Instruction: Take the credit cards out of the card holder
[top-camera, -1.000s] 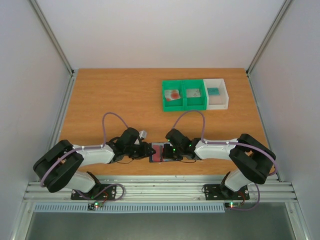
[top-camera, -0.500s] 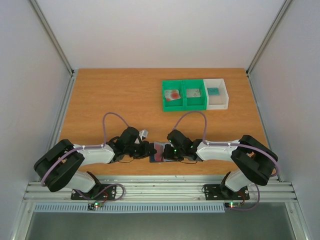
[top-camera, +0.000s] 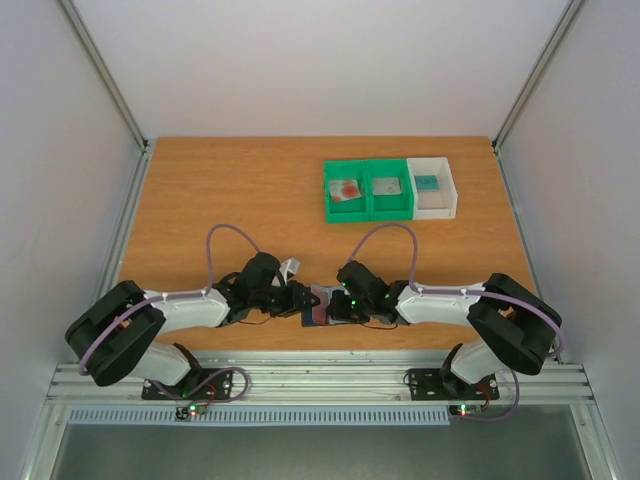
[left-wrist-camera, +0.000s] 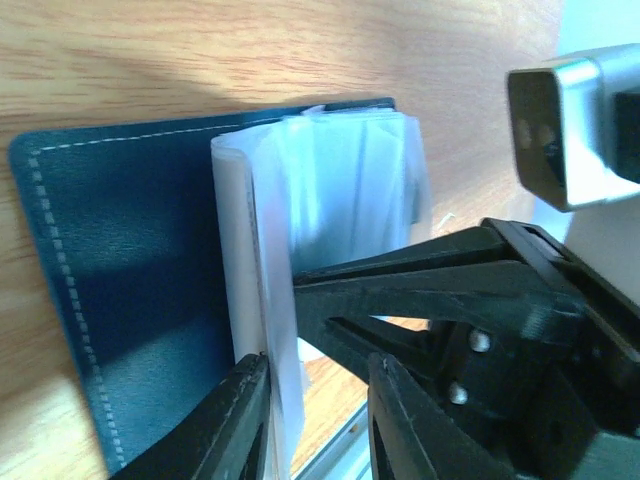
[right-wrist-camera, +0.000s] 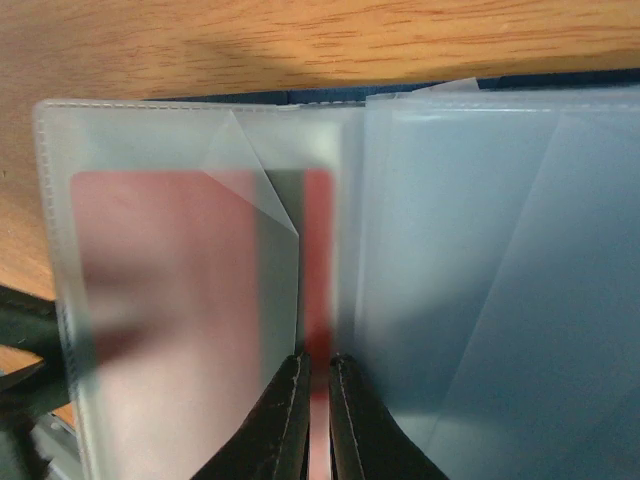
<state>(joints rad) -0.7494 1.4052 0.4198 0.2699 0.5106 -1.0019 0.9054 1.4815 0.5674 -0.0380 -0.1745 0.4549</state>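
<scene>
The dark navy card holder (top-camera: 316, 305) lies open on the table near the front edge, between my two grippers. In the left wrist view its navy cover (left-wrist-camera: 140, 260) lies flat and its clear plastic sleeves (left-wrist-camera: 340, 190) stand up from the spine. My left gripper (top-camera: 298, 299) is open, with one sleeve edge standing between its jaws (left-wrist-camera: 316, 372), against the left finger. My right gripper (top-camera: 332, 305) is shut (right-wrist-camera: 320, 358) on the edge of a red credit card (right-wrist-camera: 170, 280) that sits in a frosted sleeve. Other sleeves (right-wrist-camera: 480, 280) fan out to the right.
At the back right stand two joined green bins (top-camera: 368, 205) and a white bin (top-camera: 450, 190). Each holds a card: red (top-camera: 345, 190), grey (top-camera: 387, 185) and teal (top-camera: 427, 183). The table's front edge and a metal rail lie just in front of the grippers.
The left gripper has opened a little at the card holder. The right arm's elbow has shifted very slightly to the right. Less of the red card shows from above.
</scene>
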